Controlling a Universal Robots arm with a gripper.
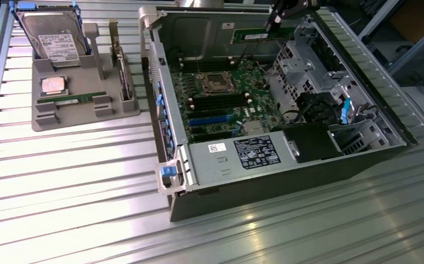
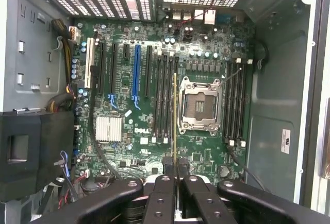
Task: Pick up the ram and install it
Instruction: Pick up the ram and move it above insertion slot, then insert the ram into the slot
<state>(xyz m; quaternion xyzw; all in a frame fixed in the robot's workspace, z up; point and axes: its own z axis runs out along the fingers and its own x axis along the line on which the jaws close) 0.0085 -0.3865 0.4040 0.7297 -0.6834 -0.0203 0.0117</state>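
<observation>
I've got the ram [image 1: 260, 36] pinched in my gripper [image 1: 275, 25], jaws closed on its top edge, and it hangs in the air above the far end of the open computer case [image 1: 256, 190]. It touches nothing below.

From my wrist, the ram [image 2: 176, 110] shows edge-on as a thin line coming out between my black fingers [image 2: 162, 193]. My gripper [image 2: 176, 175] is clamped tight around it. The line runs parallel to the black memory slots [image 2: 164, 100], just beside the open processor socket [image 2: 199, 105] on the green motherboard [image 2: 129, 147].

The case lies on its side on a ribbed aluminium table [image 1: 72, 181], long bright slats running across. The grey power supply [image 1: 234, 157] sits at the case's near end.

On the exterior view's left is a grey holder [image 1: 47, 118], well apart from me. It has a hard drive [image 1: 54, 38] standing upright, a silver processor chip [image 1: 53, 85] lying flat, another memory stick [image 1: 69, 100] in front of that, and an expansion card [image 1: 124, 71] on edge.

Past the table on the exterior view's right there's dark floor, metal frame beams and some loose cable.
</observation>
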